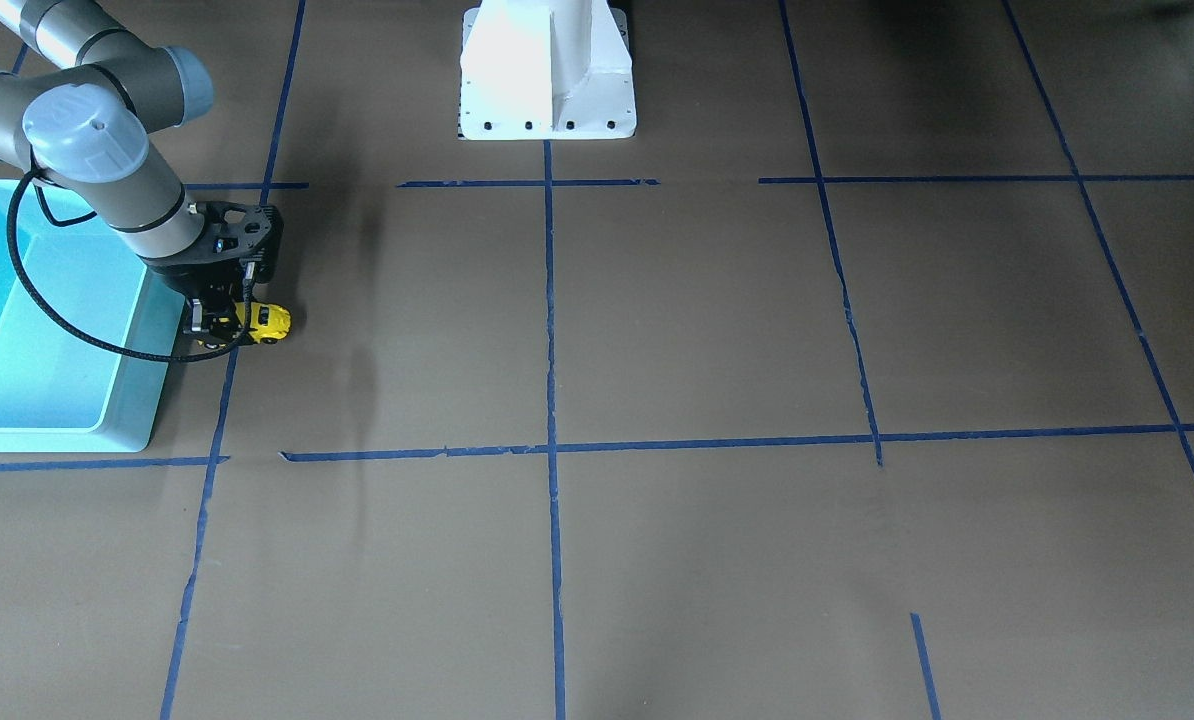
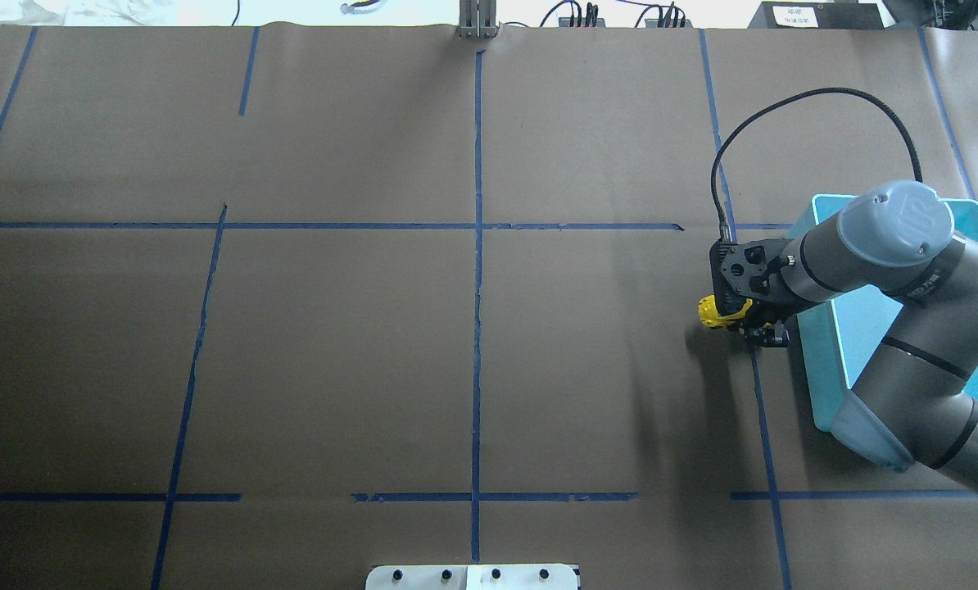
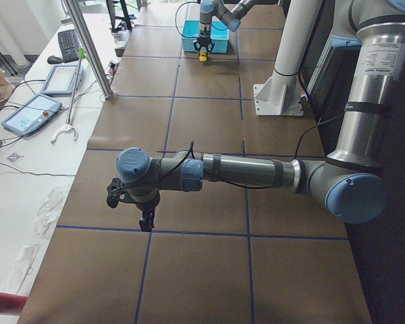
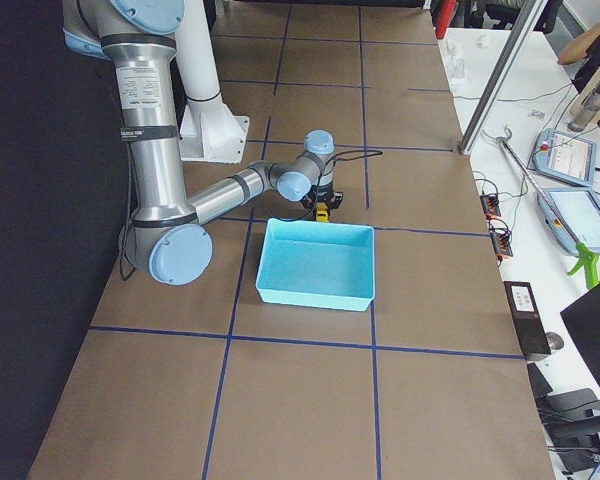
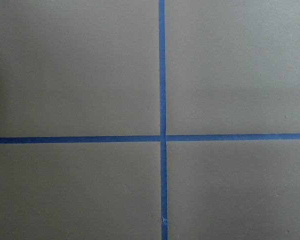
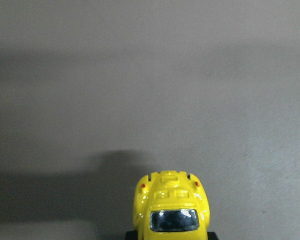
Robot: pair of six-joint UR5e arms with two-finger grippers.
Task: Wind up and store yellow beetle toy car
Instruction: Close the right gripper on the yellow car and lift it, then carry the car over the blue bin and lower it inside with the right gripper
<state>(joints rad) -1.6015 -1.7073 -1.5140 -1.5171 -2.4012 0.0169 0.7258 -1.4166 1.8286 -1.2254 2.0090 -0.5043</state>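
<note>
Beside the bin (image 1: 145, 400) edge, right tool (image 1: 225, 328) clamps yellow beetle toy car (image 1: 272, 320).

Brown paper-covered tabletop (image 1: 707, 320) divided by blue tape lines (image 1: 549, 300). White metal pedestal base (image 1: 547, 75) bolted onto it. Two grey handheld screens (image 4: 568, 158) laid alongside.

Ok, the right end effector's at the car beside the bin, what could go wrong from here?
The right end effector seems to grip the yellow beetle toy car by one end only, with the other end sticking out, so it may pivot or slip while being carried to the bin. The turquoise bin wall stands right beside them; a low carry could knock it.
</note>
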